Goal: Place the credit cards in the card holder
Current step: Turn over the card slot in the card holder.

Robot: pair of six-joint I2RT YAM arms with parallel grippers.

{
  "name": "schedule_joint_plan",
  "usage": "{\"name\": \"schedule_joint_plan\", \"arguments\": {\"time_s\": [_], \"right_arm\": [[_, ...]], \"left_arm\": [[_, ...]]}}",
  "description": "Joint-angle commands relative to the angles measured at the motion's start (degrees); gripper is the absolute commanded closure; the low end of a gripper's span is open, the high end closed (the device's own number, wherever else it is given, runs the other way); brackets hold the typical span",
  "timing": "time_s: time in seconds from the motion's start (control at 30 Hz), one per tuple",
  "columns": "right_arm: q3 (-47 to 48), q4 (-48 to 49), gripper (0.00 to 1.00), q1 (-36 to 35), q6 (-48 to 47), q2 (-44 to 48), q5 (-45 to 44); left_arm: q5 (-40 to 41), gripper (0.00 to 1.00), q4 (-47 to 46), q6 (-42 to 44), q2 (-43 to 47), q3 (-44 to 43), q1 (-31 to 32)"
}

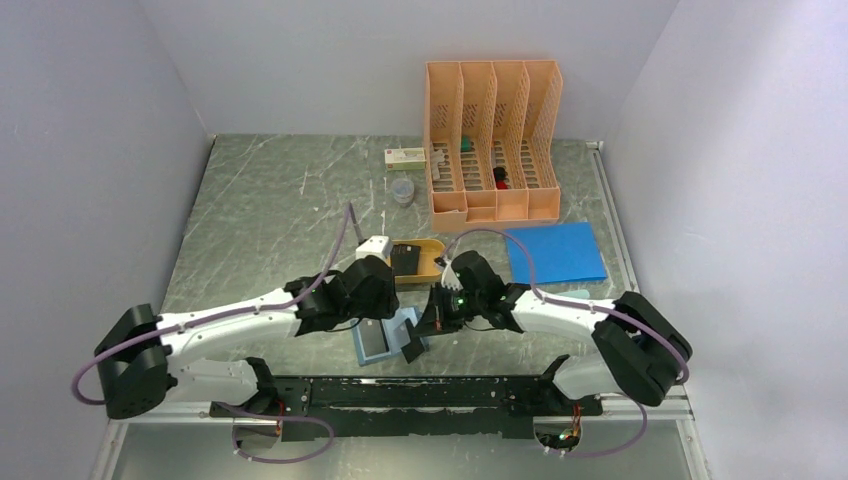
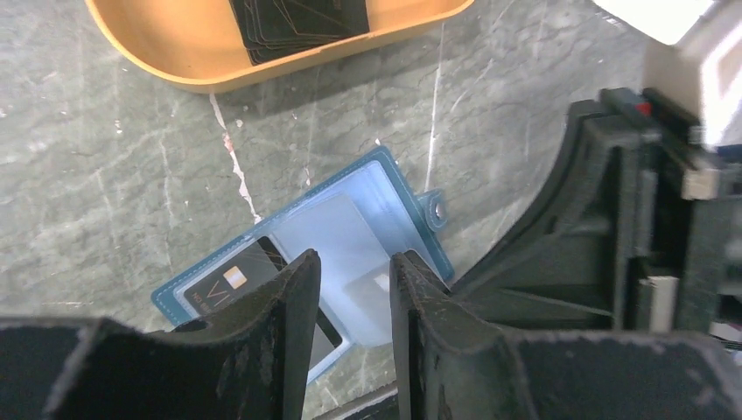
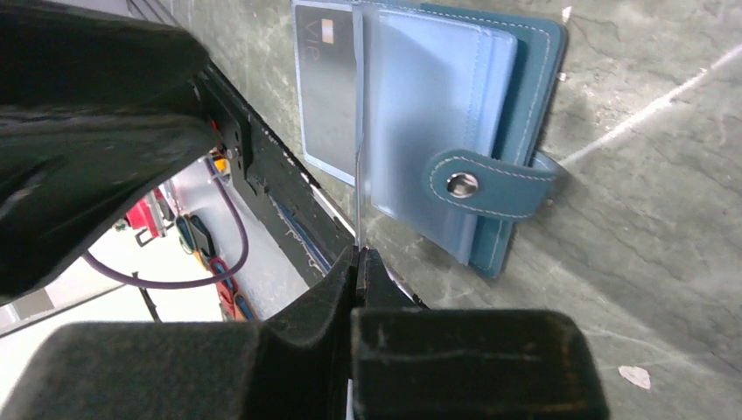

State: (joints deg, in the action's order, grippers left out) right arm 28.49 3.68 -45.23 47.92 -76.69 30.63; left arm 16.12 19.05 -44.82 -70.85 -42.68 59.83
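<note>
Jaws first: the left gripper (image 2: 354,271) is seen spread apart, with nothing between its fingers (image 2: 280,324). The right gripper (image 3: 359,258) is pressed together on a dark credit card, so that card is stood up on edge.

Going by size from there, the marbled grey desk (image 1: 270,200) is stretched out under both sets of jaws. An orange file organiser (image 1: 493,140) is parked well beyond them at the far side. A flat blue sheet (image 1: 555,252) is laid past the right jaws, a bit off to their right.

An orange tray (image 2: 175,52) is found just ahead of the left jaws, and a stack of dark credit cards (image 2: 297,22) is kept in it. The teal card holder is laid open on the desk, right under the left jaws and straight ahead of the right ones, with its snap tab (image 3: 477,184) flopped outward. One dark card (image 3: 325,87) is already tucked into a clear pocket, beside the pinched card.
</note>
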Motion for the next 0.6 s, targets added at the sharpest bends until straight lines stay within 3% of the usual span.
{"name": "schedule_joint_plan", "arguments": {"time_s": [0.0, 0.3, 0.57], "right_arm": [[2.85, 2.20, 1.00, -1.64, -0.60, -2.31, 0.26], [10.99, 1.92, 1.00, -6.30, -2.41, -13.25, -1.80], [13.35, -0.91, 1.00, -7.23, -3.98, -15.33, -4.51]], "left_arm": [[2.76, 0.60, 4.41, -1.33, 5.83, 0.20, -0.31], [2.35, 0.61, -0.13, -5.01, 17.59, 10.03, -0.45], [3.72, 0.65, -3.20, -7.61, 13.28, 15.00, -0.59]]}}
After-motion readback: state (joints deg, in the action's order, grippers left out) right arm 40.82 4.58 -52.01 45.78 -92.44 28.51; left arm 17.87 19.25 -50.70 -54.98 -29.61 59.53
